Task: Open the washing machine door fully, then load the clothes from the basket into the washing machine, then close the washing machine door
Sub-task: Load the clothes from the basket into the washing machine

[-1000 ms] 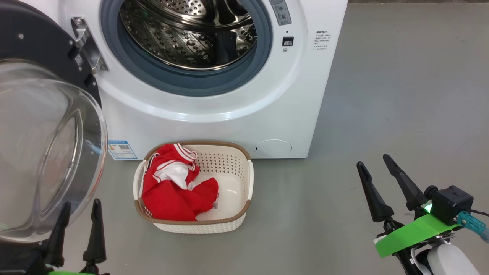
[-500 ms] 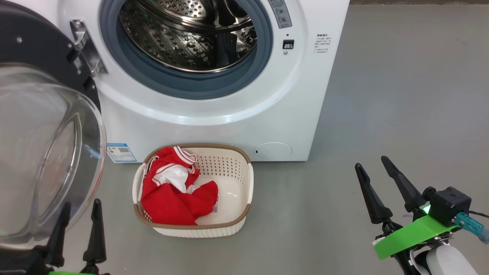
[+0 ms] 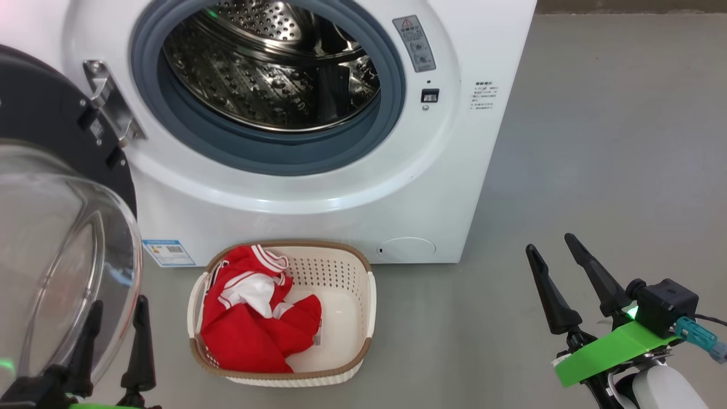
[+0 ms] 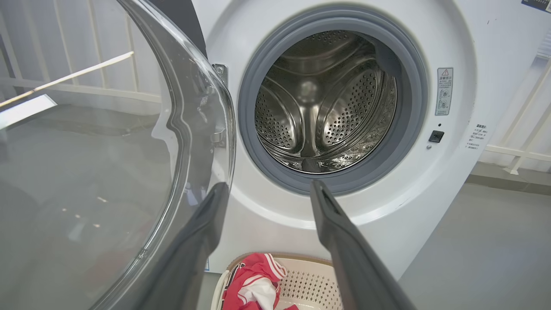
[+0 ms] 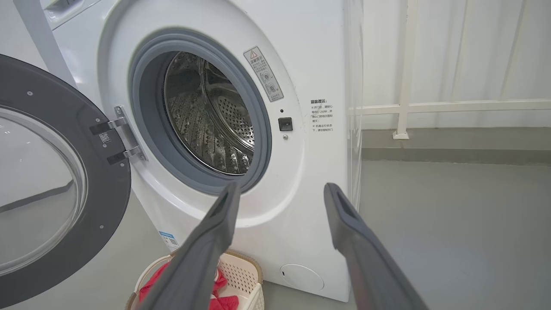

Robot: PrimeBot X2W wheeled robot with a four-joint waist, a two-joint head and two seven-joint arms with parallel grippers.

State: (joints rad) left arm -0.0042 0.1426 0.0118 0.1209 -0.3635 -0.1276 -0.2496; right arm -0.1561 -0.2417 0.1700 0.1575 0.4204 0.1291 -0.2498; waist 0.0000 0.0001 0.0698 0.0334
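The white washing machine (image 3: 318,193) (image 4: 452,163) (image 5: 318,172) stands with its steel drum (image 3: 267,68) (image 4: 323,103) (image 5: 206,112) exposed. Its washing machine door (image 3: 51,227) (image 4: 107,172) (image 5: 51,181), black with a clear bulging window, hangs swung out to the left. On the floor before the machine sits the cream basket (image 3: 346,295) (image 4: 310,280) (image 5: 245,275), and the red clothes (image 3: 255,324) (image 4: 254,288) (image 5: 224,301) with white stripes lie in its left half. My left gripper (image 3: 116,309) (image 4: 269,189) is open at the lower left, beside the door glass. My right gripper (image 3: 551,247) (image 5: 282,189) is open and empty, right of the basket.
Grey floor (image 3: 613,142) stretches to the right of the machine. A white railing (image 5: 430,105) runs along the wall behind it. A small round flap (image 3: 406,250) sits low on the machine's front, with a blue label sticker (image 3: 167,253) at its lower left.
I have moved closer, so the machine and basket sit lower in the picture. Both grippers stay open and move along with me.
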